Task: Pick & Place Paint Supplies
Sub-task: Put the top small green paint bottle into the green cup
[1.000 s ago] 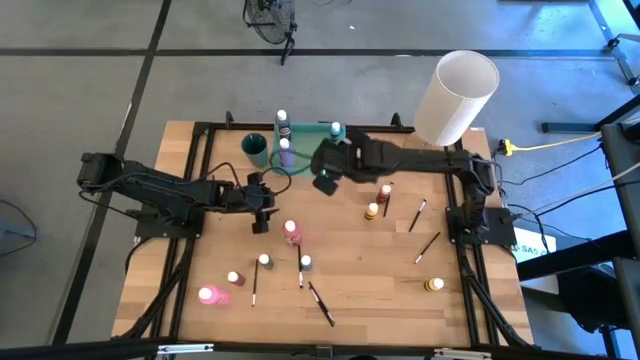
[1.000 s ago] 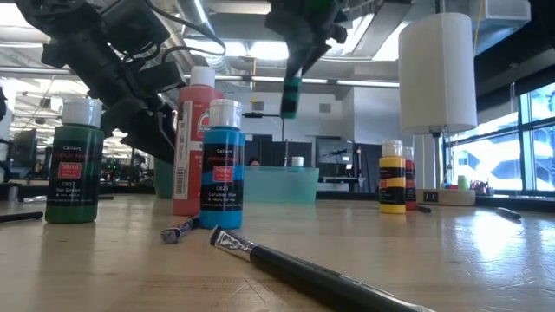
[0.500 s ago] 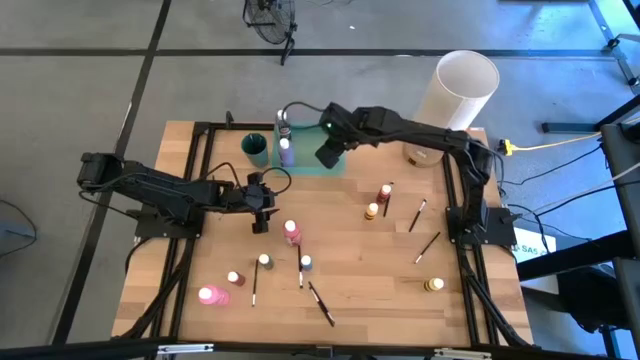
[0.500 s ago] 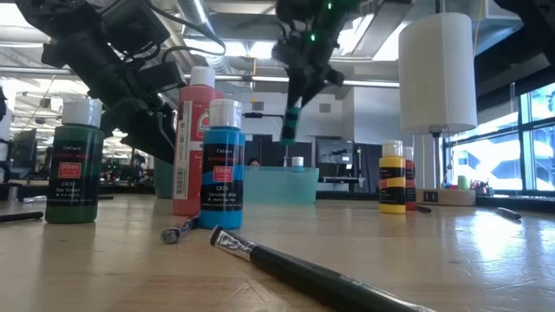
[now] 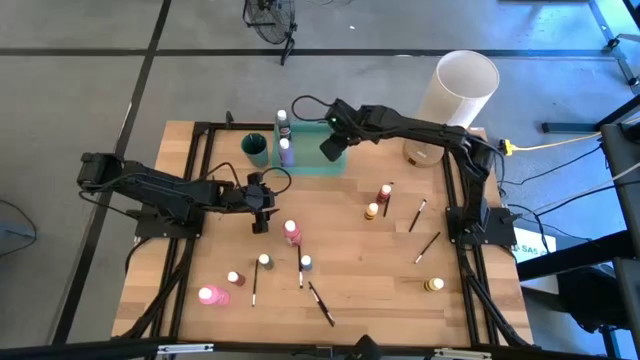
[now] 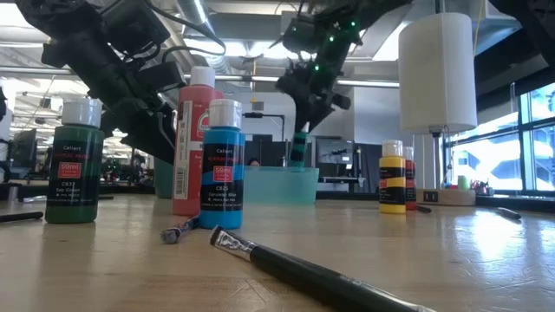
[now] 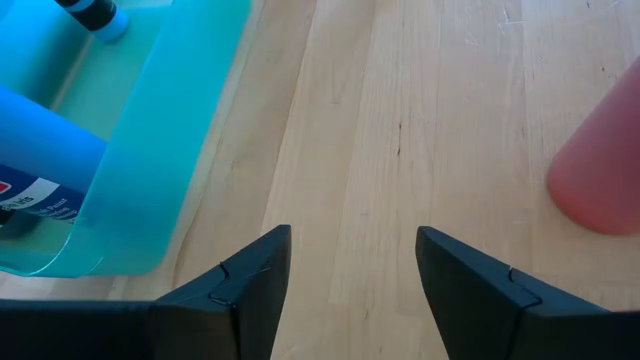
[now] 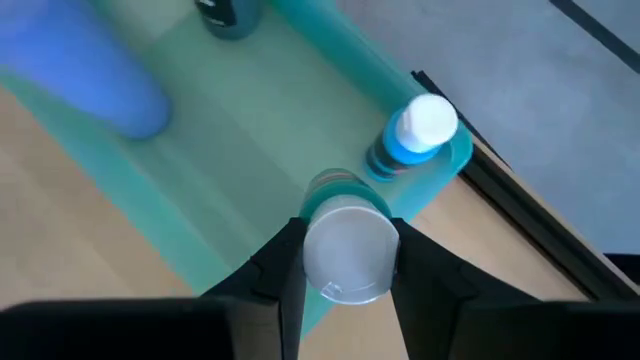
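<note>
My right gripper (image 5: 332, 148) hovers over the translucent green tray (image 5: 308, 163) at the table's far side, shut on a green paint bottle (image 6: 299, 148) with a white cap (image 8: 345, 250). A purple bottle (image 5: 286, 152), a dark bottle (image 5: 282, 122) and a blue bottle (image 8: 418, 136) stand in the tray. My left gripper (image 5: 258, 207) waits open just above the table, between the tray and an upright pink bottle (image 5: 291, 232). My right gripper pinches the green bottle at its white cap (image 8: 345, 250), one finger (image 8: 285, 265) on each side, coming from above and pointing down. The bottle hangs roughly upright below the fingers, its lower end (image 6: 299, 163) at the height of the tray's rim.
On the wood stand red (image 5: 385, 192), orange (image 5: 372, 211), yellow (image 5: 433, 285), green (image 5: 264, 261) and blue (image 5: 305, 262) bottles; a pink one (image 5: 212, 295) stands there too. Several brushes (image 5: 418, 214) (image 5: 321, 303) lie about. A dark green cup (image 5: 255, 148) and a white lamp (image 5: 455, 95) stand at the far edge.
My right gripper has carried the green bottle from above the table's middle toward the far edge, over the tray, and has then sunk, so the bottle now hangs lower, down at the tray's rim. It has stayed shut on the bottle.
</note>
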Tool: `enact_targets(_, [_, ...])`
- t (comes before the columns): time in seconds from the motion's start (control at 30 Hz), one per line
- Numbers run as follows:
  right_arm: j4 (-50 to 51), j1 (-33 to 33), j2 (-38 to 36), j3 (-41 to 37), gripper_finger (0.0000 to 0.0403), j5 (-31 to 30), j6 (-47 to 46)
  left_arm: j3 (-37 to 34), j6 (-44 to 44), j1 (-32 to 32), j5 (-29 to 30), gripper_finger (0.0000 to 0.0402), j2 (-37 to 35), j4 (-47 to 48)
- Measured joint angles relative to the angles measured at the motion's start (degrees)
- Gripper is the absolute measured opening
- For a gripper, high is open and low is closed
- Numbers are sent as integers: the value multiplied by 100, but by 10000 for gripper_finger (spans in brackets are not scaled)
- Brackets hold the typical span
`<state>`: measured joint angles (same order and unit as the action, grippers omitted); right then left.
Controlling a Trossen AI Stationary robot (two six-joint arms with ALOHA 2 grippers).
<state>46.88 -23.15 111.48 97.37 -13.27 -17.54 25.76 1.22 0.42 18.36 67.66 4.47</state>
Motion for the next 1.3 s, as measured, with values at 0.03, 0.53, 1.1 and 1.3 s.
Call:
enact_targets(0.03, [-75, -25, 0, -65, 116, 2, 0, 0, 1, 0, 0, 212, 0, 0])
enact_targets(0.53, [-576, -387, 453, -293, 116, 297, -2, 0, 1, 1, -1, 212, 0, 0])
enact_targets(1.1, [-591, -514, 588, -293, 116, 130, -13, 0, 1, -1, -1, 212, 0, 0])
enact_targets(1.3, [-593, -514, 588, -293, 116, 145, -41, 0, 1, 0, -1, 212, 0, 0])
